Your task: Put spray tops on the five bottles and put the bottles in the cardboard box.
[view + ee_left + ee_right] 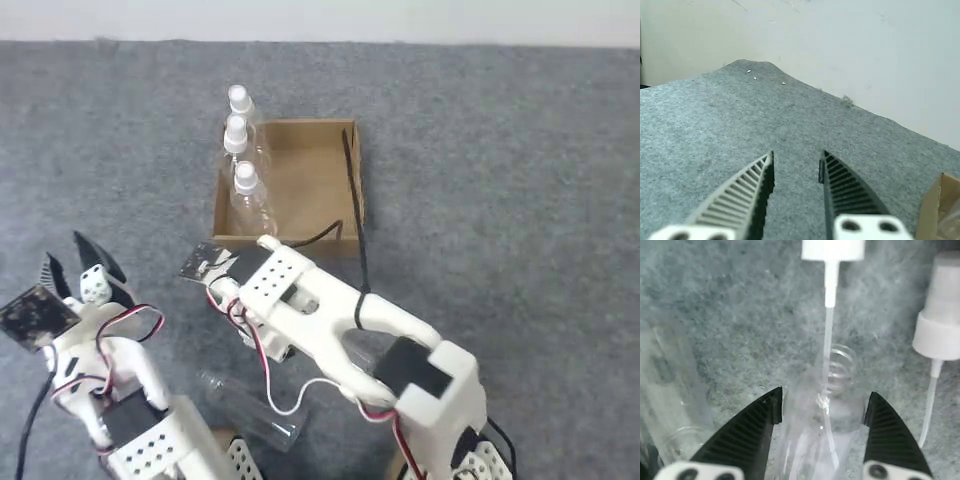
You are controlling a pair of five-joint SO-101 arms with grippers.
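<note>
Looking down from above, the right arm's white body (330, 310) covers the right hand (822, 402) and whatever lies beneath it, plus part of the brown cardboard box's (300, 190) near wall. Close in at the right wrist, the clear open-necked plastic bottle (837, 385) runs out of the picture. I can't tell whether the thin tube of the white spray top (832, 249), itself clipped at the cap, sits inside the neck. A second white spray top (940, 320) is cut by the edge, and a clear bottle alongside (665, 400) is just a blur. At the left wrist, the box is cut down to one corner.
</note>
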